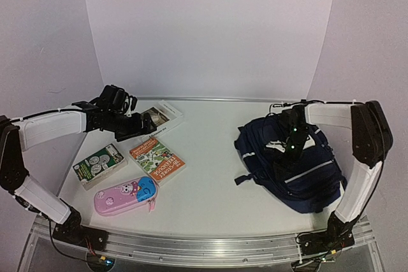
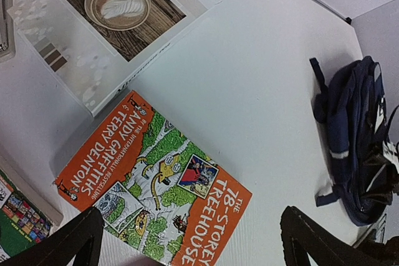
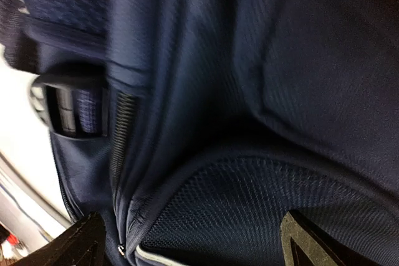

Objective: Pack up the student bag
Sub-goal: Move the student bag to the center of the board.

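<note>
Since the student bag (image 1: pixel 312 176) lies slumped on the right side of the table (image 1: pixel 210 202) and looks zipped shut, the step in hand is, I judge, getting it open before anything goes in. From above, the right gripper (image 1: pixel 292 149) hangs right over the bag's upper part, jaws spread wide and empty. The left gripper (image 1: pixel 141 125), equally wide and empty, sits over the far-left books. A coffee-cover book (image 1: pixel 164 116), an orange paperback (image 1: pixel 157 158), a green book (image 1: pixel 99 165) and a pencil case (image 1: pixel 125 195) lie well apart from the bag, so each faces a long carry

On the left wrist view, its fingers (image 2: pixel 68 244) stand apart above the orange paperback. The coffee-cover book's corner is close by, touching or not I cannot tell, and may get nudged

On the right wrist view, navy fabric fills everything between the parted fingers (image 3: pixel 68 247). A zip line runs down to a small pull (image 3: pixel 120 250). Pinch that, not loose cloth or the nearby strap buckle (image 3: pixel 62 110); the soft bag will probably shift unless steadied
</note>
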{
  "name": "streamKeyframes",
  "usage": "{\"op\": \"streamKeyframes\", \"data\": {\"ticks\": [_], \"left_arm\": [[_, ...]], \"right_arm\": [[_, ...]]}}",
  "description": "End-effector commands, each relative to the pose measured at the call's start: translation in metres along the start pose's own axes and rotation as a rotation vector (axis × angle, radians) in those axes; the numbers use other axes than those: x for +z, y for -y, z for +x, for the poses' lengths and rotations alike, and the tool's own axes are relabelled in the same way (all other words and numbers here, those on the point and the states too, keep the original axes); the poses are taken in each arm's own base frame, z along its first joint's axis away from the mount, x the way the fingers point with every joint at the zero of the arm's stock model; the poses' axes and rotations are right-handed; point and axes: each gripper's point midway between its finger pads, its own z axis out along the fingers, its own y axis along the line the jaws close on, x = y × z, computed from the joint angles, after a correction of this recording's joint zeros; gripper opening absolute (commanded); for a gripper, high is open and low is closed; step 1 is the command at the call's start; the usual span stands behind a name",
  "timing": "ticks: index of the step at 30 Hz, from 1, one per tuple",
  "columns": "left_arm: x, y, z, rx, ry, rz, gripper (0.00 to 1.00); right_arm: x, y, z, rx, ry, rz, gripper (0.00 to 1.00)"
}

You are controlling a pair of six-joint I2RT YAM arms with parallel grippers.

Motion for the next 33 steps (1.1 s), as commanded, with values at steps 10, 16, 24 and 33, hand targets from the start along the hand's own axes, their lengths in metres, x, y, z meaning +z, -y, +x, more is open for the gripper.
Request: {"op": "streamKeyframes", "data": {"ticks": [10, 16, 24, 33], "left_arm": [[0.001, 0.028, -0.004, 0.021, 0.023, 0.078, 1.0], [0.025, 0.057, 0.005, 0.105, -0.002, 0.1, 1.0], [0.076, 0.101, 0.017, 0.163, -0.073, 0.17, 1.0], [0.1, 0.124, 0.037, 0.114, -0.133, 0.277, 1.0]], "right_arm": [[-0.123, 0.016, -0.161, 0.042, 0.559, 0.059, 0.98], [-0.114, 0.055, -0.064, 0.166, 0.477, 0.104, 0.98], [-0.065, 0.042, -0.022, 0.16, 0.36, 0.037, 0.98], [0.001, -0.011, -0.019, 0.07, 0.182, -0.15, 0.93]]}}
